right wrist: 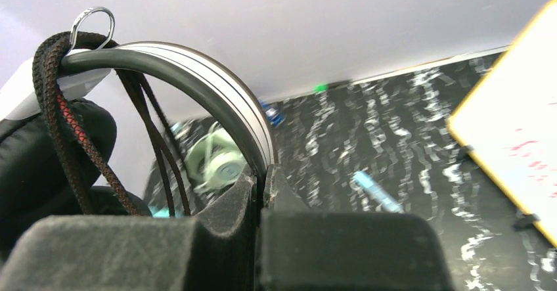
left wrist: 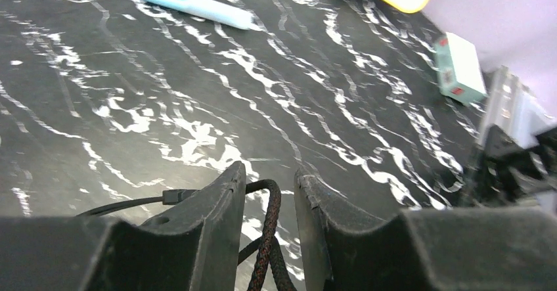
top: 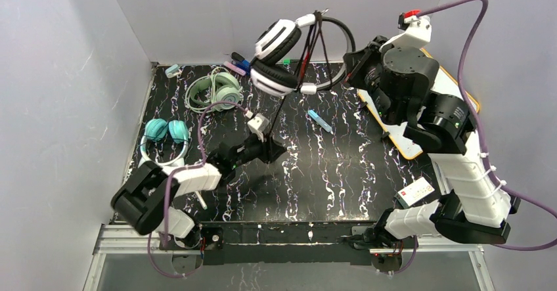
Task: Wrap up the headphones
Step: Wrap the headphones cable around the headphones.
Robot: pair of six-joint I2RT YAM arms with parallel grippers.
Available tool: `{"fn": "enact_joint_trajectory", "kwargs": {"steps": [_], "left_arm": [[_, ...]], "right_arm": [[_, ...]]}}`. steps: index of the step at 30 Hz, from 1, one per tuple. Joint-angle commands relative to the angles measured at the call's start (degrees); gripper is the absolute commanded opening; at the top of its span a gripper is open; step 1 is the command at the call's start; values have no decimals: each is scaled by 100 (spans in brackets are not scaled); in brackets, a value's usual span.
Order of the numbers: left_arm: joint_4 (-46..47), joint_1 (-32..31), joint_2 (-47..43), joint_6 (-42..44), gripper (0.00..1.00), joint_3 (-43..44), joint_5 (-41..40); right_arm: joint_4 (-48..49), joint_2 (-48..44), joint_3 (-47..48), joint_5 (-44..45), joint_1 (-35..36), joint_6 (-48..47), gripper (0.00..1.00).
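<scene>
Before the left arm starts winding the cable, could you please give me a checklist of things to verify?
1. Right gripper clamped on the band of the black-and-white headphones: ok.
2. Those headphones lifted off the table: ok.
3. Cable lying inside the left gripper: ok.
4. Left jaws firmly closed on the cable: cannot tell; a gap shows beside it.
5. Blue pen apart from the hanging cable: ok.
6. Mint-green headphones and teal headphones lying clear, off to the left: ok.
</scene>
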Motion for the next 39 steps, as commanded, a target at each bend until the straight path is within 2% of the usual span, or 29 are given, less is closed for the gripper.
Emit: {"fn": "enact_joint_trajectory", "kwargs": {"steps": [1,5,7,9,12,14,17,20,27,28,29,31,32,39], "left_arm": [[-344,-347,-1050,-303,6,-442,114],[-466,-485,-1632,-681,4,-677,264],[-627,-578,-1826,-807,4,-644,393],[-957,-733,-1932,-841,4,-515,483],[-1951,-1053,-2060,-551,4,-68,458],[-2895,-1311,-2192,-151,4,325,163],[-4506,-1615,-2421,421,3,962,-537],[-5722,-1675,-2714,678,3,1406,-993],[-7689,-1686,-3139,975,3,2556,-1556],[-7921,-1686,-3129,1041,3,2776,-1636],[-8144,-1686,-3100,1119,2,2979,-1720],[-8560,-1686,-2991,1285,2,3454,-2047],[-8748,-1686,-2919,1365,2,3669,-2131],[-9407,-1686,-2055,2057,3,5381,-2390]], "right_arm": [[2169,-272,-478,1930,5,-429,1],[2648,17,-717,2850,0,-477,1],[3311,97,-914,3174,4,-965,1],[4686,93,-1456,3493,5,-2072,1],[7503,238,-2222,3743,-34,-4632,1],[8028,419,-2446,3830,-178,-5343,1],[7631,562,-2906,3815,-285,-5360,1],[7219,639,-3386,3869,-295,-5377,1],[5950,769,-4148,3875,-267,-5170,1],[5455,784,-4141,3796,-253,-4870,1],[4537,797,-4019,3501,-249,-4229,1],[1626,966,-3267,1981,-471,-1575,1],[877,1064,-3054,1350,-769,-1170,1],[716,1181,-3914,222,-902,-860,1]]}}
